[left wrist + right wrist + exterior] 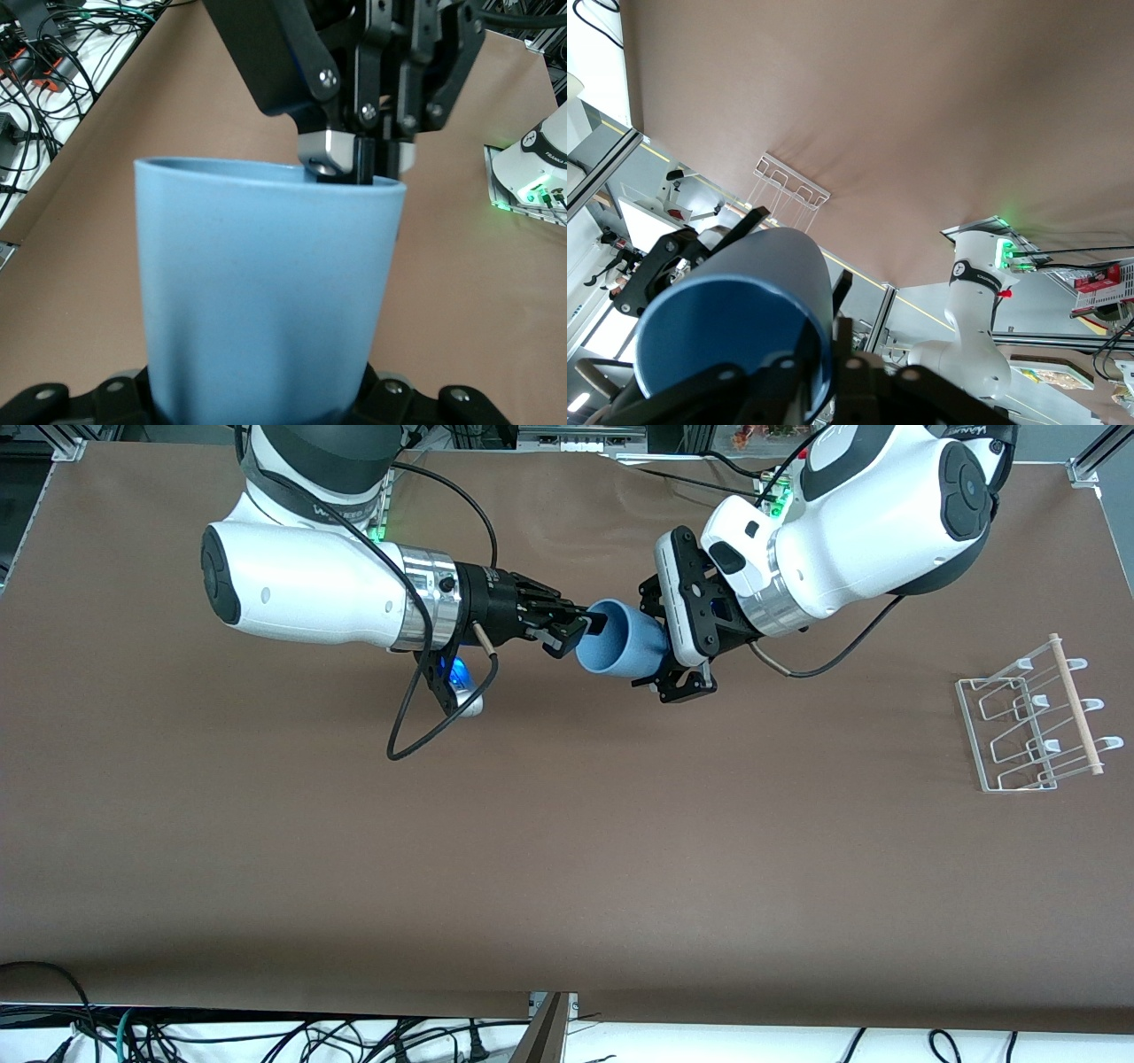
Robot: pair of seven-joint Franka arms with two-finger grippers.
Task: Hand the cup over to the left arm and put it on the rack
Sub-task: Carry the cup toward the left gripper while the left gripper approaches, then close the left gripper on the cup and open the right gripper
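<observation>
The light-blue cup (620, 646) is held in the air over the middle of the table, lying nearly level between the two grippers. My right gripper (580, 627) is shut on its rim, one finger inside and one outside; this pinch shows in the left wrist view (359, 164) and in the right wrist view (842, 354). My left gripper (657, 642) has the cup's base in it. The cup fills the left wrist view (266, 283) and shows in the right wrist view (735, 301). The white wire rack (1036, 717) with its wooden dowel stands at the left arm's end of the table.
A black cable (425, 726) loops down from the right arm's wrist toward the brown table (567, 850). A green-lit robot base (532, 181) stands at the table's edge. Loose cables lie off the table's edge nearest the front camera.
</observation>
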